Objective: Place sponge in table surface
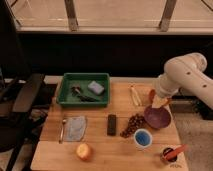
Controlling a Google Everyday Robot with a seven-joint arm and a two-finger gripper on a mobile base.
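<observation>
- Count: one sponge [96,87], one green tray [65,90], one grey-blue cloth [76,127], one blue cup [143,138], one purple bowl [157,117], one orange fruit [83,151].
- Containers: the sponge lies inside the tray, in its right rear part, not directly on the table surface [110,152]. Small dark items [80,94] share the tray and cannot be identified.
- Obscured: the gripper [159,100] is at the table's right side, just behind the bowl; whether it is released or clenched cannot be told. The white arm [185,75] is cut off at the right edge.
</observation>
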